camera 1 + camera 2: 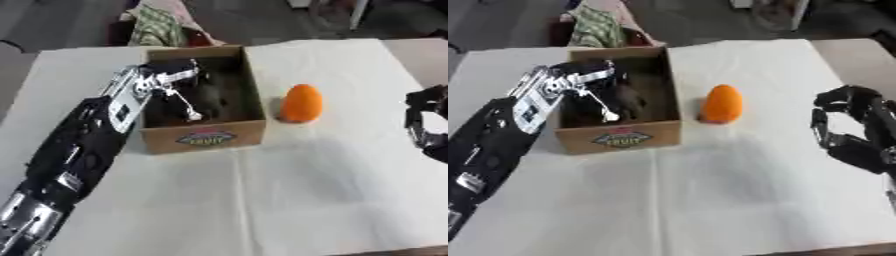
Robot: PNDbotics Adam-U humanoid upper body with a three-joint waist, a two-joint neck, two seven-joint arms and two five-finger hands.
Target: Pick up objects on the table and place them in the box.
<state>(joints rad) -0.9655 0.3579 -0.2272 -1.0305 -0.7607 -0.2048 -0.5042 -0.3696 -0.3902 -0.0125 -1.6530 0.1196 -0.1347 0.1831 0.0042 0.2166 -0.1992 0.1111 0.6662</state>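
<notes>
White cloth [262, 200] is covering the table, with dark floor and a heap of patterned fabric [162, 25] showing beyond the far edge. An open cardboard box [203, 135] is sitting toward the far left of the cloth, a fruit label facing the robot. The left arm is reaching in from the lower left, and the left hand [179, 82] is hanging inside the box over its dim interior, fingers pointing mostly to the right and relaxed. Whether they are holding anything cannot be told; something dark is lying on the box floor, too murky to name. That posture probably fits a drop into the box.

An orange egg-shaped object [302, 102] is standing on the cloth just beside the box's right wall, apart from it. Its long axis is running upright, narrow end pointing up and tilting slightly away. It likely is waiting as the next thing to collect.

The right hand [850, 127] is hovering at the right edge, well apart from the orange object, its fingers loosely curled around nothing.
</notes>
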